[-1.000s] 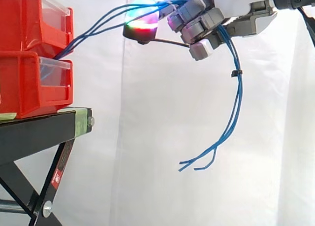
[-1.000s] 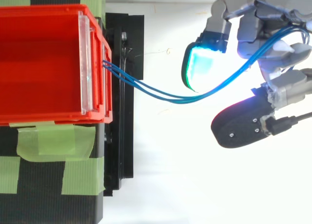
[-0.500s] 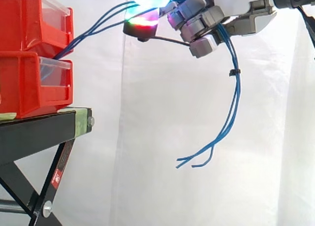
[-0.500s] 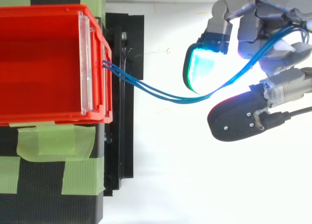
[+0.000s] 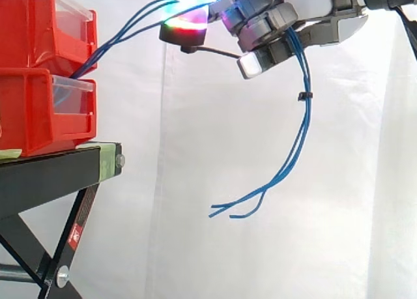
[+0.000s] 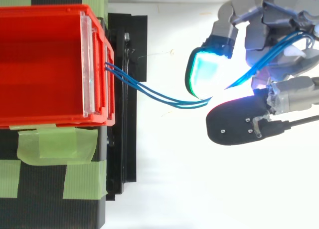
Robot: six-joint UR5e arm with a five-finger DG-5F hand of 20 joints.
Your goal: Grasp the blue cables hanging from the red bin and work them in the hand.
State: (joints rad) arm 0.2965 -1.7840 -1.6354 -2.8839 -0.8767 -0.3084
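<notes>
Thin blue cables point(image 5: 124, 30) run from the red bins point(image 5: 39, 64) up and to the right into my hand point(image 5: 273, 22) at the top of the side view. The hand is shut on the blue cables, which pass between its curled fingers and glowing fingertip pads point(image 5: 187, 27). Beyond the hand the cables hang down, bound by a small black tie point(image 5: 303, 96), and end in loose tips point(image 5: 234, 211). In the top view the cables point(image 6: 154, 93) leave the front of the lower red bin and sag to the hand point(image 6: 264, 44), slipping between two fingertip pads point(image 6: 204, 77).
The red bins stand stacked on a black stand point(image 5: 58, 175) with green tape point(image 6: 55, 144) at the left. A white curtain point(image 5: 260, 247) hangs behind. The arm comes in from the upper right.
The hand has risen a little. The hanging cable ends have swung left and upward. In the top view the dark thumb pad has closed in toward the cyan pad.
</notes>
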